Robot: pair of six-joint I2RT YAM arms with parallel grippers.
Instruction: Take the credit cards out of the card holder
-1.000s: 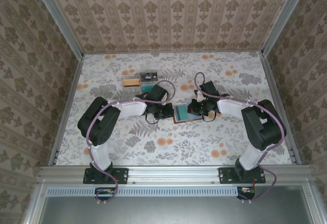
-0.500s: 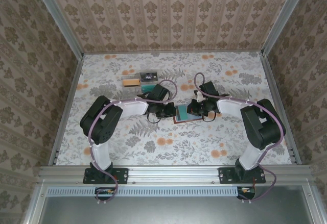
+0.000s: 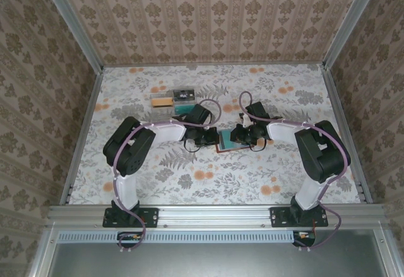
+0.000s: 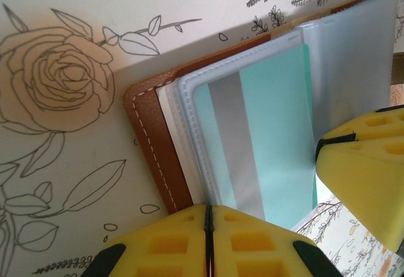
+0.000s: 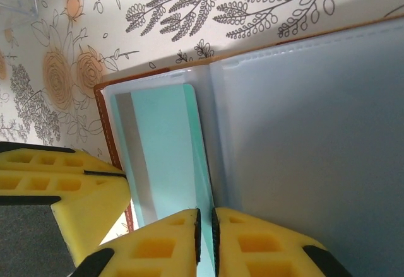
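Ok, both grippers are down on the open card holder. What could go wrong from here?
One: the left gripper is shut right at the edge of the clear sleeve over the teal card; if it pinches sleeve rather than card, pulling may drag the whole card holder along. Two: the right gripper is opening at the same page, its yellow finger close beside the left one, so they could collide.

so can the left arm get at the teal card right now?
Likely yes: card holder lies open, left fingers pinch the clear sleeve beside the teal card, though that sleeve covers it.
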